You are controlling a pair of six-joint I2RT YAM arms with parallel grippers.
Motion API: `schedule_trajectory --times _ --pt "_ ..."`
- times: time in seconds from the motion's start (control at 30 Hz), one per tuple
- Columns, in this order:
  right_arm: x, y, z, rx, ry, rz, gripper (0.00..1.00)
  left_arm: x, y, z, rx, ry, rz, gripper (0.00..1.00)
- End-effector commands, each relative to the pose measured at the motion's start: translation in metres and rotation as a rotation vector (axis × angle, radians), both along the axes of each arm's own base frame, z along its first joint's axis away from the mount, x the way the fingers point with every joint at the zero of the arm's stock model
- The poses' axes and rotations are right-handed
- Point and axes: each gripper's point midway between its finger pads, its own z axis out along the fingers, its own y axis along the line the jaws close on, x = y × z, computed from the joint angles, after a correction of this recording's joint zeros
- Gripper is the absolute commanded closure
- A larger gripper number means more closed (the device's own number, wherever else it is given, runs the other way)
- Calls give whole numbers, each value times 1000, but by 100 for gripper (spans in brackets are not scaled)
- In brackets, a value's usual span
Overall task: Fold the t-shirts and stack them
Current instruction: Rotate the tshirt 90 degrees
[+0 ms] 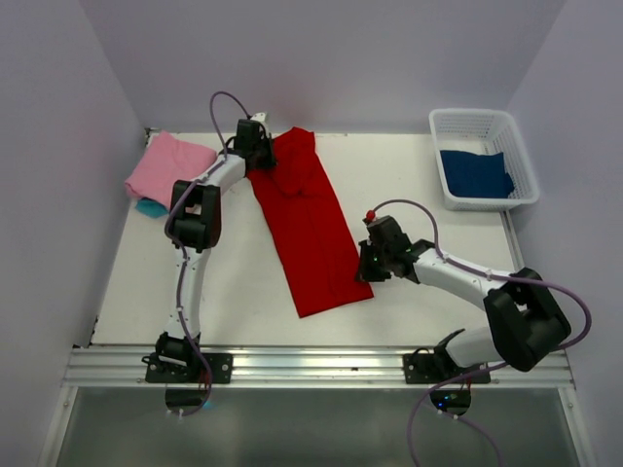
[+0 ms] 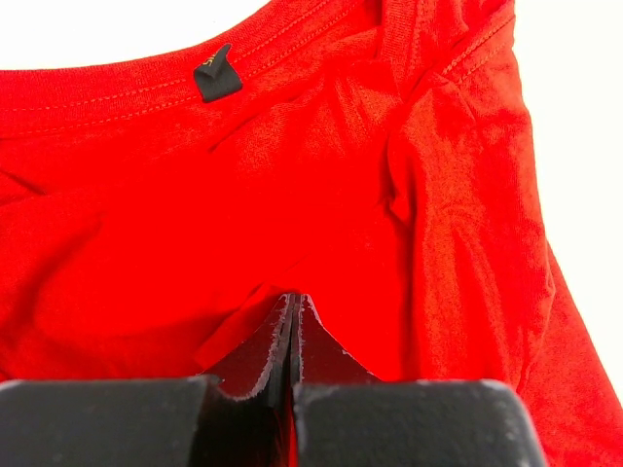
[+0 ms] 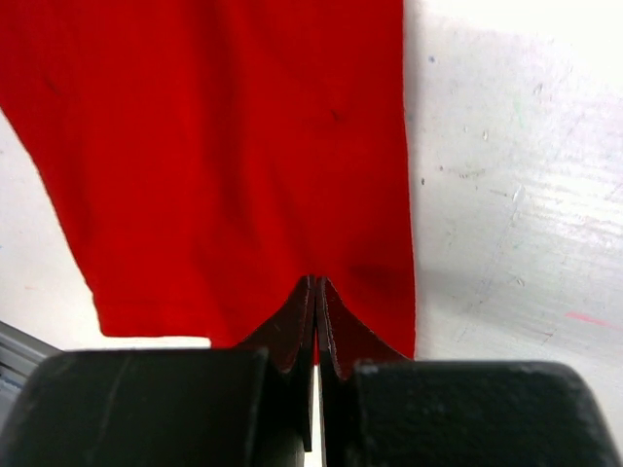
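The left gripper [image 2: 294, 309] is pressing its jaws tight together at the collar end of the red t-shirt [image 1: 310, 229]. A ridge of cloth is puckering up into the tips, so it seems to be pinching fabric just below the black neck label [image 2: 216, 74]. The right gripper [image 3: 316, 292] is clamping shut too, its tips sitting at the hem near the shirt's right edge. Whether any cloth is actually caught there, I cannot tell. The shirt is lying as a long narrow strip on the table [image 1: 224, 282], slanting from the far middle towards the right arm.

My worry is the lift. If the right side is holding nothing, or only a sliver of hem, one end is going up while the other is dragging, and the strip is twisting open. The collar pinch may be catching only the top layer, letting the folded layers peel apart. The bunched cloth beside the collar could get trapped as a lump.

The pink t-shirt [image 1: 170, 163] is resting on a turquoise one [image 1: 149, 206] near the left arm's elbow, where a wide swing could nudge them.
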Motion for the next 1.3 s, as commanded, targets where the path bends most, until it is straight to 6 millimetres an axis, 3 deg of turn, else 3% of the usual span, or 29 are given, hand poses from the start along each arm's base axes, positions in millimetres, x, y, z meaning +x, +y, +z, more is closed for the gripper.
schedule_trajectory --times 0.0,0.27,0.43,0.6,0.77,1.03,1.27 --pt "-8 6 -10 38 23 1 100 -8 2 6 -9 24 -14 100" --pt "-27 -2 -43 -13 95 0 100 -11 1 0 -2 32 -19 100" --pt "-49 -29 -57 -131 146 -33 100 -8 3 2 2 24 -21 100" --pt "-72 -53 -51 -233 175 -84 100 -1 9 3 -6 18 -14 100" --pt "-82 -56 -39 -228 157 -94 100 7 11 1 -16 14 -12 100" --pt "-99 -63 -46 -233 205 -107 100 14 15 -5 -18 14 -8 100" --pt "-114 -69 -48 -233 228 -125 100 20 37 -7 -18 19 30 100"
